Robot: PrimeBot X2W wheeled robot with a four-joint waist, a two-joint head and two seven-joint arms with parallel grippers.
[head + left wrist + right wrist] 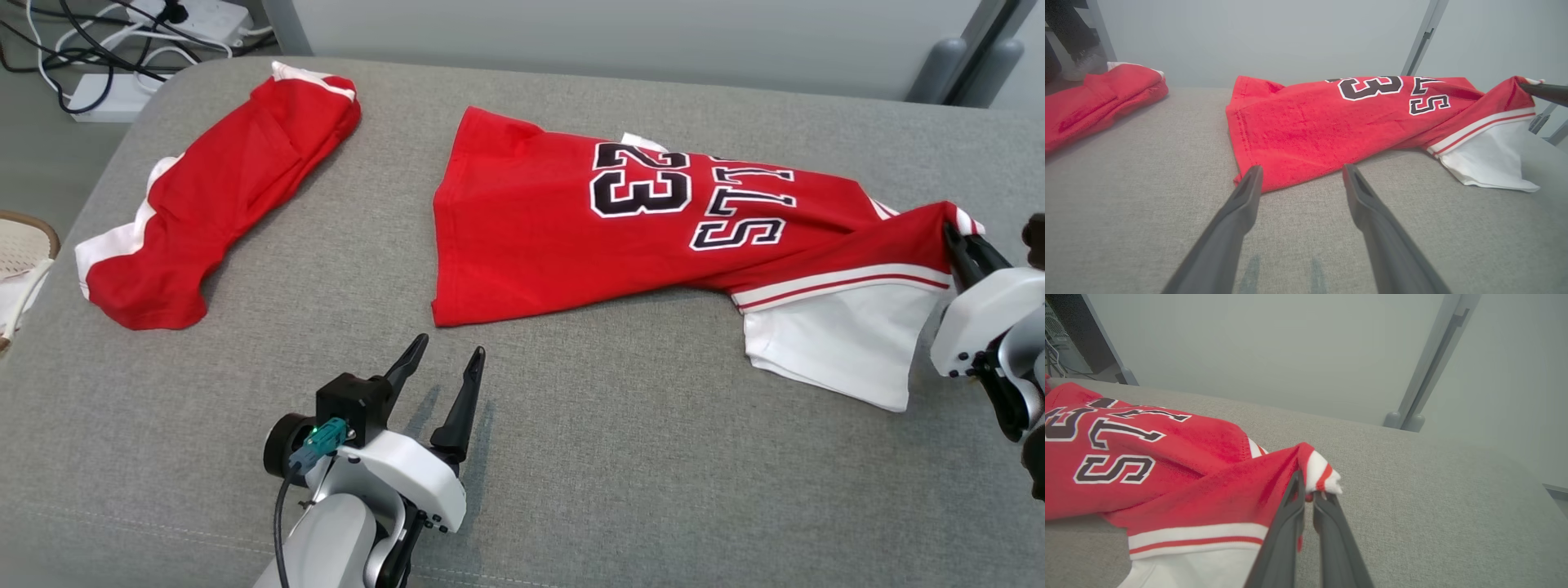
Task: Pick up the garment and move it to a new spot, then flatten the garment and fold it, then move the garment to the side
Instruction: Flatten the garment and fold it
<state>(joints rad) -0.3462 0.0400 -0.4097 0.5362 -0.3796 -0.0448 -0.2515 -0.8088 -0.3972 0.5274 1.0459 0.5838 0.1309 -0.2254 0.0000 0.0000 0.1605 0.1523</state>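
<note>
Red garment (539, 237) (number 23), corner pinched between right gripper (1308, 494) fingers (1288, 531).

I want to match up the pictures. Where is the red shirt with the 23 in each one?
Head view: shirt spreads from the middle to the right edge.
Left wrist view: shirt lies across the middle and right.
Right wrist view: shirt lies at the left and bottom.
Shared landmark: the black letter S.

bright, even light (soft shadows)
</note>
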